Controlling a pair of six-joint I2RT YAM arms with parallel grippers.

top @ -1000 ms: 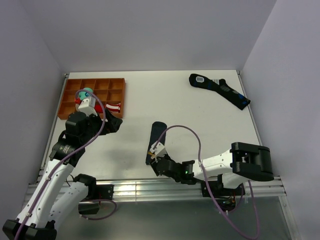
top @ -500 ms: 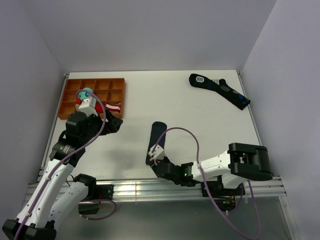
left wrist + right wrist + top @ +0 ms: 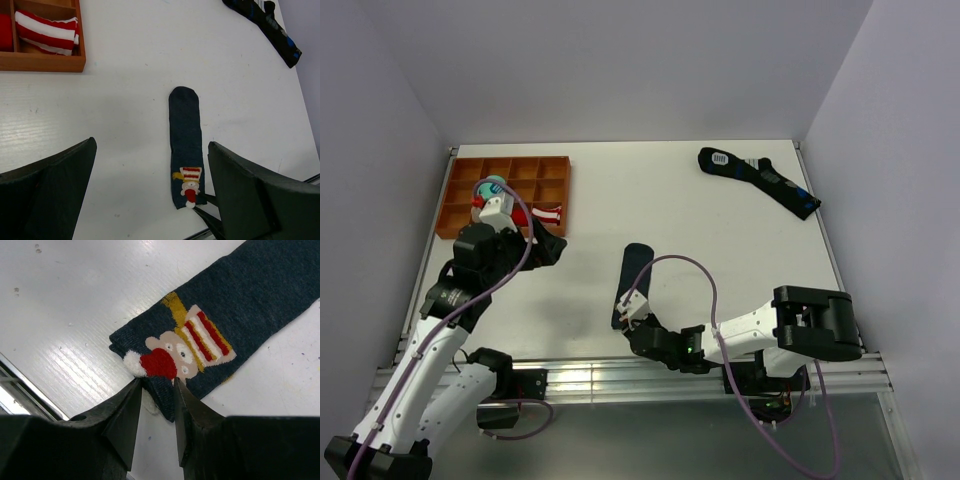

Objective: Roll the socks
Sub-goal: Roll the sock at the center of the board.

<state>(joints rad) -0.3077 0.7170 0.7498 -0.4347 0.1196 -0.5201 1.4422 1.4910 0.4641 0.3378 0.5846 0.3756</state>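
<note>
The socks [image 3: 633, 275] lie flat on the white table as a short navy oblong. Their red-white-yellow patch [image 3: 187, 342] is at the near end. My right gripper [image 3: 626, 322] sits low at that near end. In the right wrist view its fingertips [image 3: 134, 390] are on both sides of the cuff corner, but my right gripper [image 3: 157, 384] is not yet shut on the socks [image 3: 250, 300]. My left gripper [image 3: 546, 246] hovers to the left, wide open and holding nothing. In its own view the socks [image 3: 185, 135] lie between and beyond my left gripper [image 3: 151, 145].
An orange compartment tray [image 3: 556, 166] stands at the back left with a teal bundle [image 3: 492, 184] and a red-white rolled bundle [image 3: 46, 33]. A longer dark sock with blue marks [image 3: 760, 180] lies at the back right. The metal rail [image 3: 590, 376] runs just in front of my right gripper.
The right jaws have narrowed onto the cuff end of the socks, and the right arm has crept slightly left. The left arm has not moved.
</note>
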